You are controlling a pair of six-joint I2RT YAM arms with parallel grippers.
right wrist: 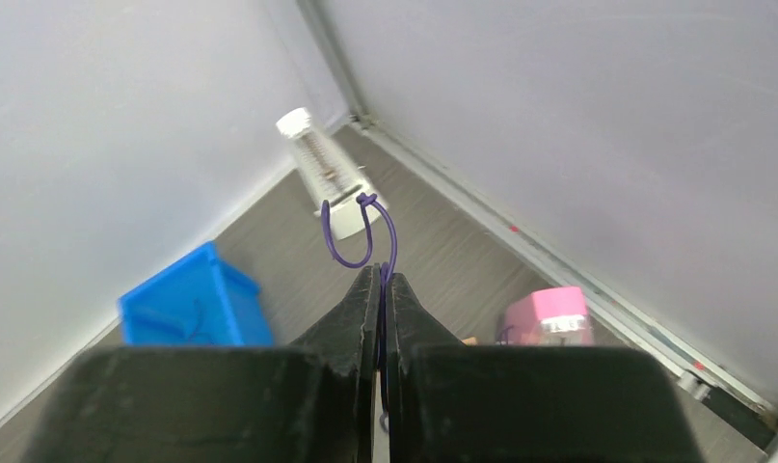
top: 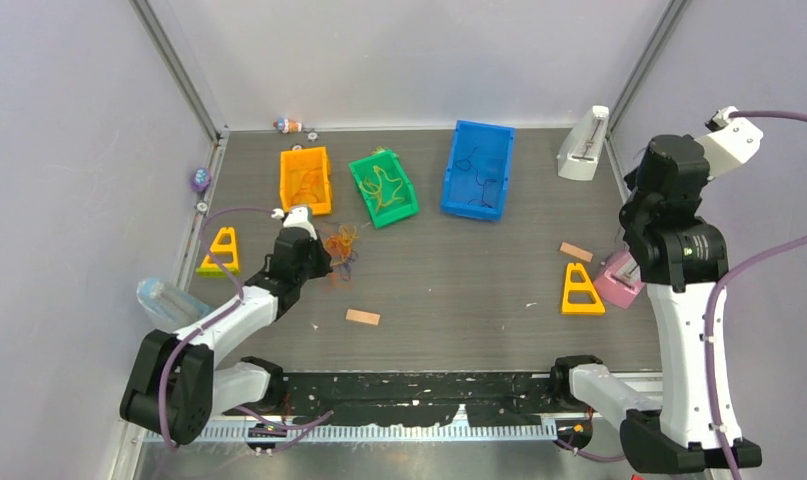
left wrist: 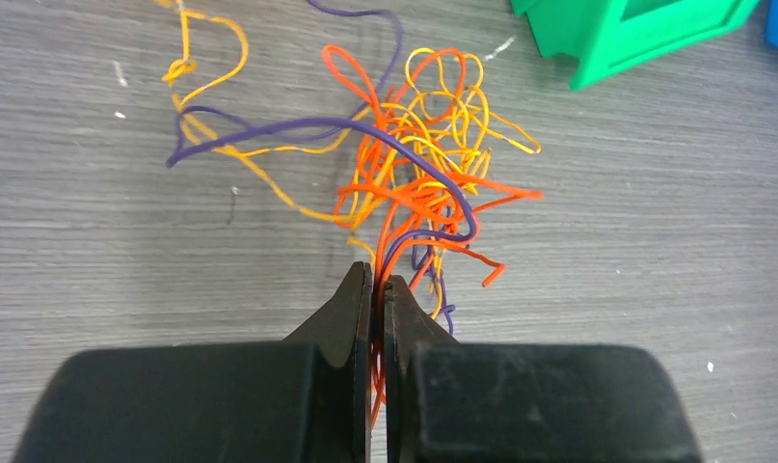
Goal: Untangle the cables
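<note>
you're partway: your left gripper [left wrist: 379,282] pinches orange strands of the tangle [left wrist: 414,183], lying toward the table's [top: 459,290] left edge. your right gripper [right wrist: 382,277], raised by the far right corner, clamps one separated purple cable [right wrist: 361,231]. orange, yellow and purple strands look knotted yet.

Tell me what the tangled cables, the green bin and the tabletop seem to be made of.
The cables: thin plastic-coated wire, probably; glossy orange, yellow and purple strands holding stiff loops and kinks. The green bin: moulded hard plastic, smooth, slightly shiny, with uniform colour and crisp edges. The tabletop: grey wood-grain laminate or vinyl, it seems; matte, printed streaks, small white scuffs.
</note>
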